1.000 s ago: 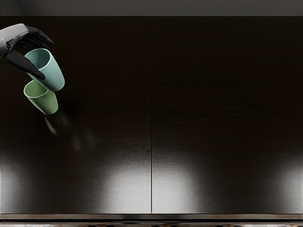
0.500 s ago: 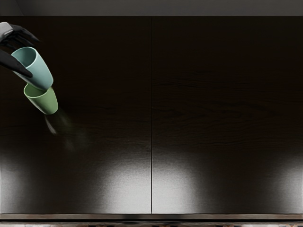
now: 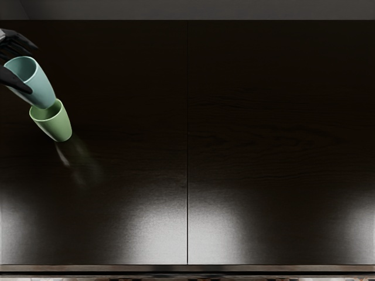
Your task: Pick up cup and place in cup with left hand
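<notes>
At the picture's left edge my left hand (image 3: 16,65) is shut on the blue cup (image 3: 39,88), its thumb across the near side of the rim and the other fingers behind. The blue cup's base overlaps the mouth of the green cup (image 3: 56,124) in the view; whether it is inside or only above cannot be told. The green cup stands on the dark table at the left. My right hand is out of view.
The dark wooden table (image 3: 263,117) has a seam down its middle and a front edge along the bottom of the picture. Bright reflections lie on its near part.
My left hand and the blue cup have moved left, the cup's base passing from the green cup's upper right to over its mouth's left part. The green cup has not moved.
</notes>
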{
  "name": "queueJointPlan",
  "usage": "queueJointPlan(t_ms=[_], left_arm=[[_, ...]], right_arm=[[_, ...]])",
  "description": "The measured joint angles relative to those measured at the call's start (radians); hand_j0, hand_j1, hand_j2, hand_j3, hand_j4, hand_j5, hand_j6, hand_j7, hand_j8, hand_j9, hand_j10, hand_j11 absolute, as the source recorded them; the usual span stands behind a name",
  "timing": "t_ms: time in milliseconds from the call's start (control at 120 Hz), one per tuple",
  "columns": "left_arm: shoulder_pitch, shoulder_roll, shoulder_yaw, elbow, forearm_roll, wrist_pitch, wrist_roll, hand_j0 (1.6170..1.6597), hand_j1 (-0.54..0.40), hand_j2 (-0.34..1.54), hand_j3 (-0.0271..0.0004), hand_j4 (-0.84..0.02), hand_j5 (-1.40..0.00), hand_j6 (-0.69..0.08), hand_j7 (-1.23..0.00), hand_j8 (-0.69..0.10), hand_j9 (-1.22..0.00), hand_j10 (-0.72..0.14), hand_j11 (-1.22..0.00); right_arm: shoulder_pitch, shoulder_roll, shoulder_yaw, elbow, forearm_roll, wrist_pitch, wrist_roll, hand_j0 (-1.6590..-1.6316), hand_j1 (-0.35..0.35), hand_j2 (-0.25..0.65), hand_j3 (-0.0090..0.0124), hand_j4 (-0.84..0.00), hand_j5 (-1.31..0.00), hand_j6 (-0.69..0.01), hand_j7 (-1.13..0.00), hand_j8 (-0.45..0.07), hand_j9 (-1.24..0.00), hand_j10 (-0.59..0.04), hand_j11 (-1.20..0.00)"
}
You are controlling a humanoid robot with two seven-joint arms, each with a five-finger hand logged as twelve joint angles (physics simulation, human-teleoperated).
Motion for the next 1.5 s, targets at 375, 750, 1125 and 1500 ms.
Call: queueJointPlan(t_ms=[375, 750, 1125, 1500], left_arm=[[0.028, 0.002, -0.001, 0.003, 0.000, 0.004, -0.016, 1.6578, -0.122, 0.22, 0.0000, -0.435, -0.57, -0.436, -0.57, -0.369, -0.56, -0.426, -0.57], [0.030, -0.001, 0.001, 0.000, 0.000, 0.001, -0.024, 1.6580, -0.122, 0.22, 0.0000, -0.432, -0.56, -0.433, -0.56, -0.374, -0.55, -0.432, -0.56], [0.043, -0.005, -0.001, -0.002, -0.001, 0.051, -0.059, 1.6580, 0.140, 0.08, 0.0000, -0.193, -0.24, -0.194, -0.24, -0.181, -0.24, -0.191, -0.24], [0.040, -0.005, -0.072, -0.067, -0.057, -0.269, -0.167, 1.6580, 0.293, 0.02, 0.0000, -0.059, -0.07, -0.061, -0.07, -0.059, -0.07, -0.059, -0.07]], right_arm=[[0.000, 0.000, 0.000, 0.000, 0.000, 0.000, 0.000, -1.6581, -0.349, 0.000, 0.0000, 0.000, 0.00, -0.001, 0.00, 0.000, 0.00, 0.000, 0.00], [0.000, 0.000, 0.000, 0.000, 0.000, 0.000, 0.000, -1.6581, -0.349, 0.000, 0.0000, 0.000, 0.00, -0.001, 0.00, 0.000, 0.00, 0.000, 0.00], [0.000, 0.000, 0.000, 0.000, 0.000, 0.000, 0.000, -1.6581, -0.349, 0.000, 0.0000, 0.000, 0.00, -0.001, 0.00, 0.000, 0.00, 0.000, 0.00], [0.000, 0.000, 0.000, 0.000, 0.000, 0.000, 0.000, -1.6581, -0.349, 0.000, 0.0000, 0.000, 0.00, -0.001, 0.00, 0.000, 0.00, 0.000, 0.00]])
